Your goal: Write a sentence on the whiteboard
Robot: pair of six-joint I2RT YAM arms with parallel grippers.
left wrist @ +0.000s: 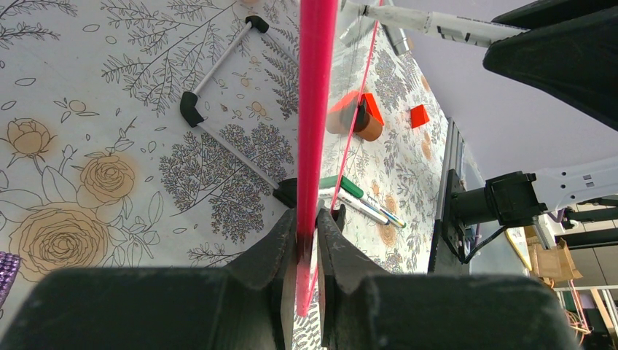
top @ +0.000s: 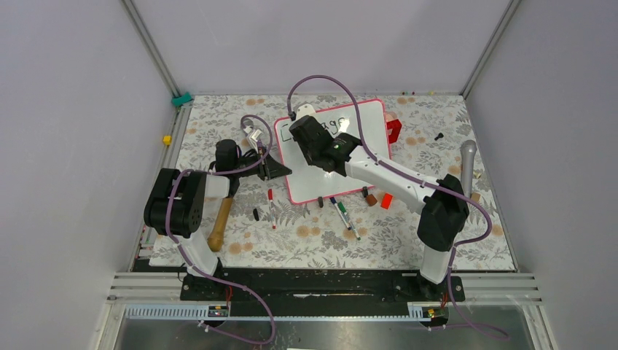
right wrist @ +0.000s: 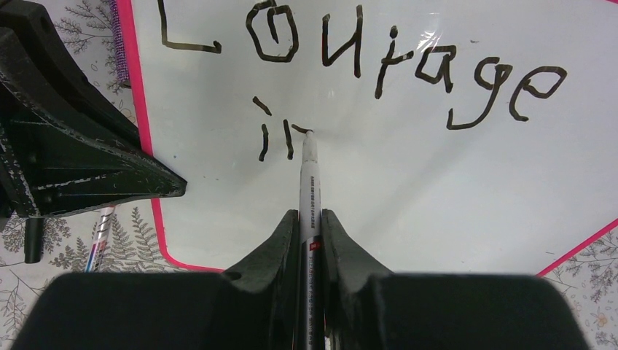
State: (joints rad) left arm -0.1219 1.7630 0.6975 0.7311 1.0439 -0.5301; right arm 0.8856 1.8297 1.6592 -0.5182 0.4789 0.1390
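The whiteboard [top: 368, 127], white with a pink frame, lies tilted at the middle of the table. Black lettering, the sentence [right wrist: 358, 58], reads "Courage" along the top; below it stand a few short strokes. My right gripper [right wrist: 310, 215] is shut on a grey marker [right wrist: 309, 175], whose tip touches the board at the end of those strokes. In the top view the right gripper [top: 300, 130] hangs over the board's left part. My left gripper [left wrist: 310, 233] is shut on the whiteboard's pink edge [left wrist: 315, 109], at the board's left side [top: 279, 169].
Several loose markers [top: 342, 211] and small red and brown blocks [top: 386, 200] lie just in front of the board. A red block [top: 394, 131] sits at its right edge. A wooden-handled tool [top: 218, 222] lies by the left arm, a grey cylinder [top: 467, 164] at the right.
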